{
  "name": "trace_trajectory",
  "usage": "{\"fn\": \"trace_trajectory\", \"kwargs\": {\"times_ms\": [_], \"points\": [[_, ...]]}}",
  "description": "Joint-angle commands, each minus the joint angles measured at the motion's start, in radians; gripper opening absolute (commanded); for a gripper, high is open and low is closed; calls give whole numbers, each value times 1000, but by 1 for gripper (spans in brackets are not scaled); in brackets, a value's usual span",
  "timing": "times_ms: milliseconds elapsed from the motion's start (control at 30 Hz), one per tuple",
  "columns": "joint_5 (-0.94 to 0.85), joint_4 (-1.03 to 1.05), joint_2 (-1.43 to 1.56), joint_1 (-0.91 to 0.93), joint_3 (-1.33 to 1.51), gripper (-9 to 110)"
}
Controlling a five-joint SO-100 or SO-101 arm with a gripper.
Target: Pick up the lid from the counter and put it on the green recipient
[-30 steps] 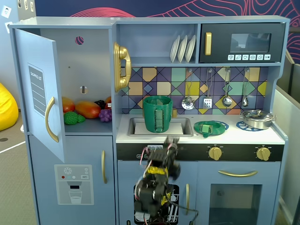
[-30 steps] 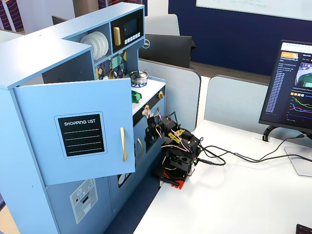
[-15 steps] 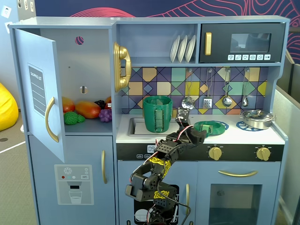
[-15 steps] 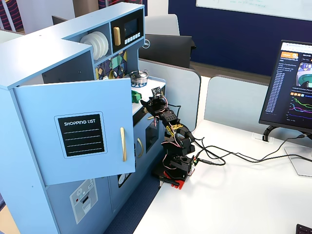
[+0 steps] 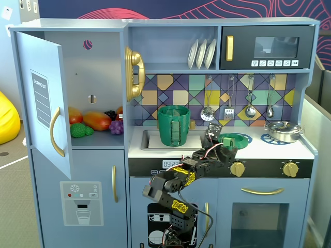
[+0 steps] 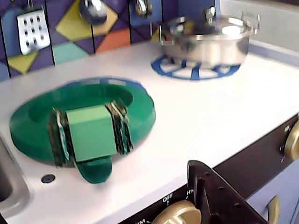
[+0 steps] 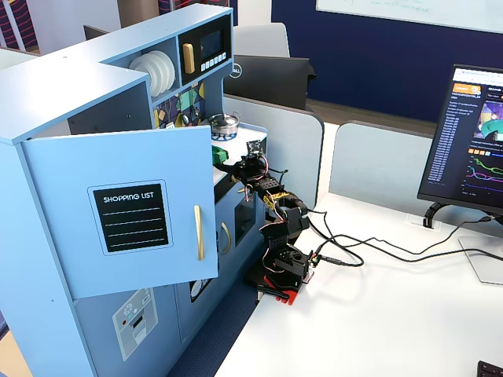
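The wrist view shows the lid (image 6: 84, 116), a flat green disc, lying on the white counter (image 6: 210, 116) over a blue burner ring, with the gripper (image 6: 91, 135) reaching toward it: two dark strips of the handle stand either side of a lighter green block at the lid's middle, which looks like its knob, and the gripper appears open and not yet on it, though motion blur makes this hard to confirm. The lid's rim looks level and seems to rest on the counter, not yet lifted. In a fixed view from the front, the green recipient (image 5: 174, 125) stands upright in the sink, to the left of the lid (image 5: 235, 139) and a little farther back, with the gripper (image 5: 223, 140) low over the counter between the sink and the steel pan (image 5: 283, 130) at the far right. The likely trouble: a grip on so small a knob could slip and drop the lid, or let it hang tilted so it catches the pot's tall rim instead of seating; a low carry could also knock the pot over. Counted: one lid, one green pot, one steel pan, two blue burner rings, three white plates on the shelf, four hanging utensils, one arm. The side fixed view adds little, since the cabinet door hides much of the counter.
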Motion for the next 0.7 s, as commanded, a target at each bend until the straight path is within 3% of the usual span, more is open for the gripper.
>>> {"fn": "trace_trajectory", "kwargs": {"times_ms": [0,667], "points": [[-3,-37,-80,-17,-140,50],[-26,-49,-359,-48,-410,43]]}}
